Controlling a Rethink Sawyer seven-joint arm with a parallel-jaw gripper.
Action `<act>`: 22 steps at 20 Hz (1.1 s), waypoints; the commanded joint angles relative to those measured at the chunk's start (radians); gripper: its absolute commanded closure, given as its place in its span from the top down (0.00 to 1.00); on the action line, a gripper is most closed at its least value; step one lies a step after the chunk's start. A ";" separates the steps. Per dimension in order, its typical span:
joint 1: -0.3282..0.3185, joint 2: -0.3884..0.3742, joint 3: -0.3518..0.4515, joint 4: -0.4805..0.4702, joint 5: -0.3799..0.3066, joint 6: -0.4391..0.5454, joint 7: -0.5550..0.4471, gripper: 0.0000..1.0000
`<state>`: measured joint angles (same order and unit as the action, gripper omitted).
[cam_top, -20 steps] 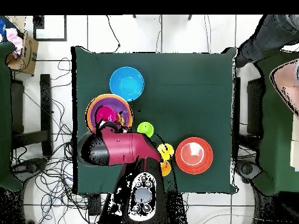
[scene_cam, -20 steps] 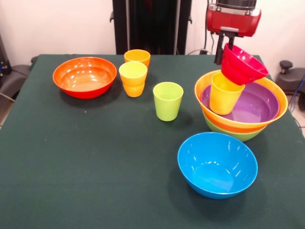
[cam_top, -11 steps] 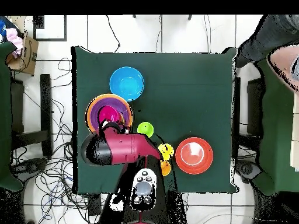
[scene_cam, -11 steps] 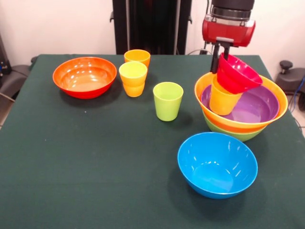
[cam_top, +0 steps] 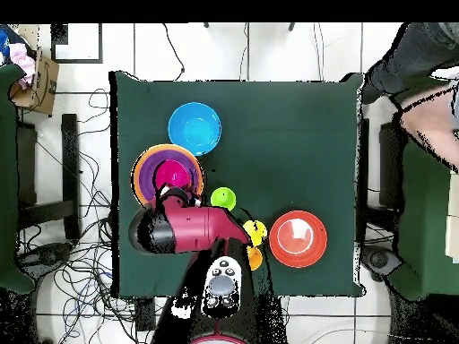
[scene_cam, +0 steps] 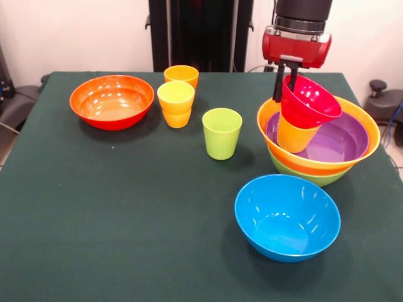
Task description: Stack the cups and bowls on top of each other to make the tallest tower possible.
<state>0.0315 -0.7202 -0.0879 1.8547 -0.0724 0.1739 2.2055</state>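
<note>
One small magenta-red bowl is pinched by its rim in my end effector, tilted over a yellow cup inside the purple bowl of the tower.

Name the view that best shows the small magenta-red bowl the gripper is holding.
The front view: the small magenta-red bowl shows whole, tilted on a yellow cup, its rim pinched by the gripper. Overhead, the arm covers part of its edge.
</note>
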 commanded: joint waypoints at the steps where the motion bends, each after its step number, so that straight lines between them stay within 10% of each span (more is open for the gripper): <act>1: 0.008 0.037 0.047 0.047 -0.021 0.002 0.089 0.00; 9: -0.004 0.033 0.068 0.079 -0.013 -0.029 0.107 0.00; 10: -0.003 0.034 0.069 0.082 -0.011 -0.032 0.110 1.00; 22: -0.016 0.035 0.084 0.082 -0.005 -0.038 0.105 1.00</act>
<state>0.0293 -0.7115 -0.0889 1.8945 -0.0726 0.1739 2.2055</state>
